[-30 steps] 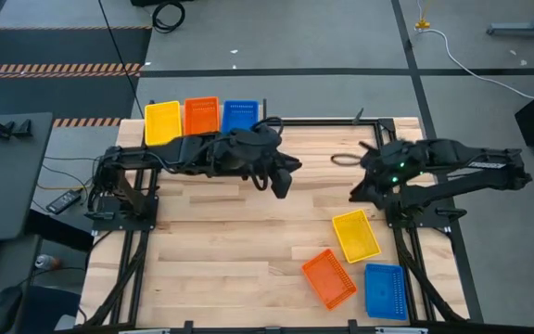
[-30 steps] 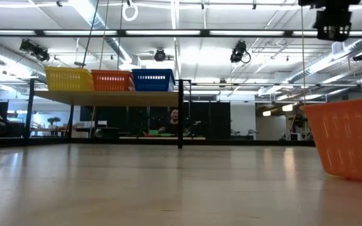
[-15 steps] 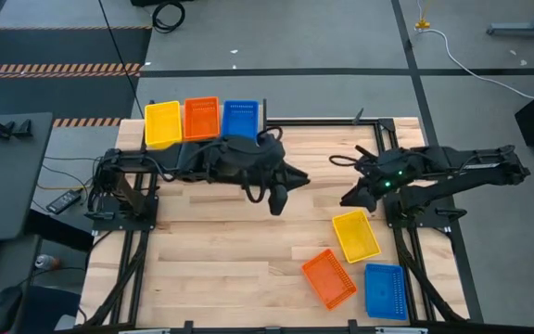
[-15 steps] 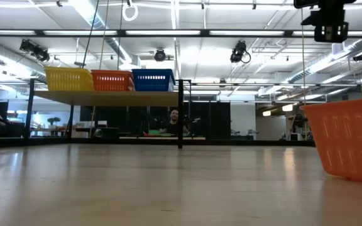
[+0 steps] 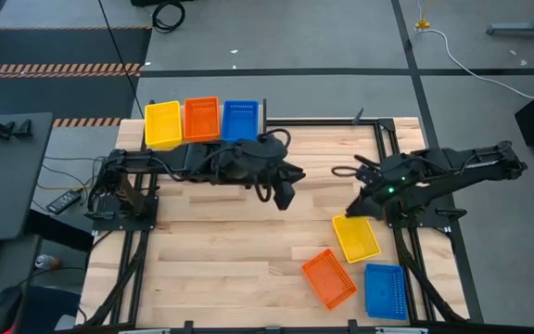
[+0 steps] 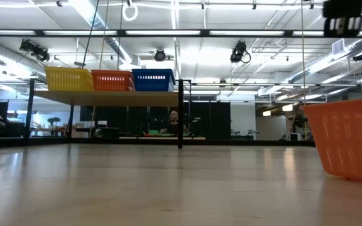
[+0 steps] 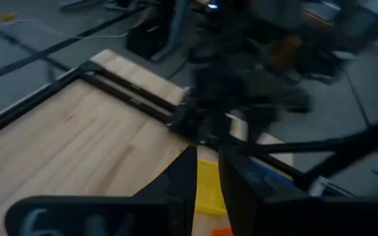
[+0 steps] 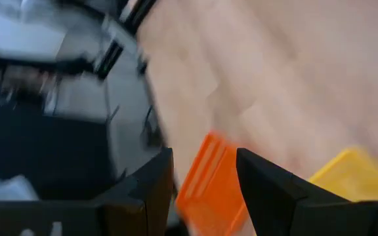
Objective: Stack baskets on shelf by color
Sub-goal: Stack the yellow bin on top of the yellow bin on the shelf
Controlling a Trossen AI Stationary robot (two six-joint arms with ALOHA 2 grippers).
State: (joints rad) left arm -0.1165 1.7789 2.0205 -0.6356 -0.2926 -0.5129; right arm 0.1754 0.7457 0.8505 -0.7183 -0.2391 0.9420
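The shelf (image 5: 248,141) stands at the far edge of the table (image 5: 211,250), and on it three baskets sit side by side in a row: a yellow basket (image 5: 162,123) at the outer end, an orange basket (image 5: 201,118) in the middle and a blue basket (image 5: 240,117) at the end nearest the table's centre, each touching its neighbour. From table height the same three show along the plank, yellow (image 6: 68,79), orange (image 6: 112,80), blue (image 6: 153,80), with a person seated (image 6: 174,121) in the room beyond. The left gripper (image 5: 284,194) hangs over bare wood just in front of the shelf's blue end, carrying nothing; its two fingers (image 7: 184,187) stand close together with only a narrow slot between them. Well away from the shelf, toward the near corner on the right arm's side, three loose baskets lie on the table: a yellow one (image 5: 356,236), an orange one (image 5: 329,277) turned askew beside it, and a blue one (image 5: 386,290) nearest the table's edge. The right gripper (image 5: 353,209) is poised high above the shelf-side end of that loose yellow basket, its fingers (image 8: 268,187) spread apart and empty, the orange basket (image 8: 210,177) showing through the gap between them.
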